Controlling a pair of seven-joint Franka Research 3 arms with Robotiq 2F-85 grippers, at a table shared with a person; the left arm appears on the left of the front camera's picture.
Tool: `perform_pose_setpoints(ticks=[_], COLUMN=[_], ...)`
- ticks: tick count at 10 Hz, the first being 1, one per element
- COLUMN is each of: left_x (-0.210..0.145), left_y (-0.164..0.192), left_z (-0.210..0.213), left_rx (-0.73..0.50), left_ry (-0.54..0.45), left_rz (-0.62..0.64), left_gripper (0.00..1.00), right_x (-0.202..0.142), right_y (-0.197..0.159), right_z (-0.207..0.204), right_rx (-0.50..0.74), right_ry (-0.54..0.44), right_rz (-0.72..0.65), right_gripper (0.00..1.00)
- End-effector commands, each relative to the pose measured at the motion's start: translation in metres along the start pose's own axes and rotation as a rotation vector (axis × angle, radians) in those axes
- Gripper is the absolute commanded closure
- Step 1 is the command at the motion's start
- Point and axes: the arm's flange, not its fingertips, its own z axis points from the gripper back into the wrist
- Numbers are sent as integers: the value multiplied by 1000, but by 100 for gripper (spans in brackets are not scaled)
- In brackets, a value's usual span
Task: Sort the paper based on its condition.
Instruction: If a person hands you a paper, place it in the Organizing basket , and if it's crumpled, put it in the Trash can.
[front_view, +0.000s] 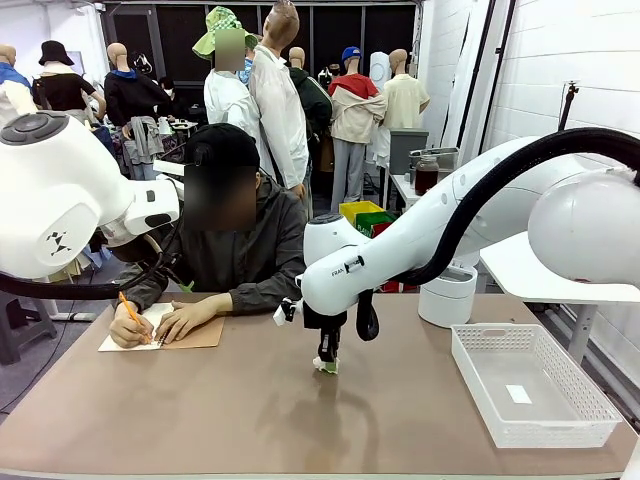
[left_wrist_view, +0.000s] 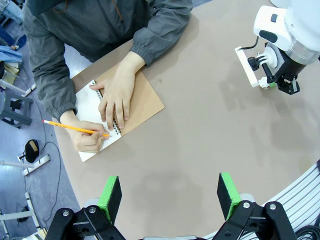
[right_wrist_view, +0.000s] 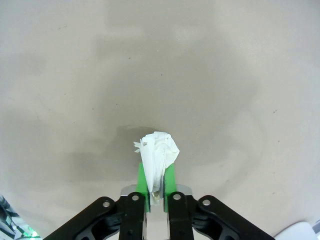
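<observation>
A crumpled white wad of paper (right_wrist_view: 158, 152) is pinched between the green pads of my right gripper (right_wrist_view: 156, 180), which is shut on it just above the brown table. From the front, the right gripper (front_view: 327, 363) points down at the table's middle with the paper wad (front_view: 329, 366) at its tips. My left gripper (left_wrist_view: 170, 195) hangs high over the near table edge, open, with nothing between its fingers. The right gripper (left_wrist_view: 276, 84) also appears at the upper right of the left wrist view.
A person across the table writes with a pencil (front_view: 133, 312) in a spiral notebook (front_view: 160, 330) at the far left. A white mesh basket (front_view: 538, 385) with a small slip inside stands at the right. A white round container (front_view: 447, 295) sits behind it.
</observation>
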Motion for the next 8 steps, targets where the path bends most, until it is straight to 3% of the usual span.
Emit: perform_pose_setpoints(ticks=[1,4,8], left_x=[0,0,0], left_y=[1,1,1], left_z=[0,0,0], left_rx=[1,1,1], left_ry=[3,3,3], left_rz=[-12,-12,-12], left_gripper=[0,0,0], right_x=[3,-17,-87], right_y=[1,-15,-77], right_z=[-5,27,111], right_rx=[5,-13,-106], right_ry=[12,-11,43], right_rz=[-19,-49,-153], right_gripper=[92,92,92])
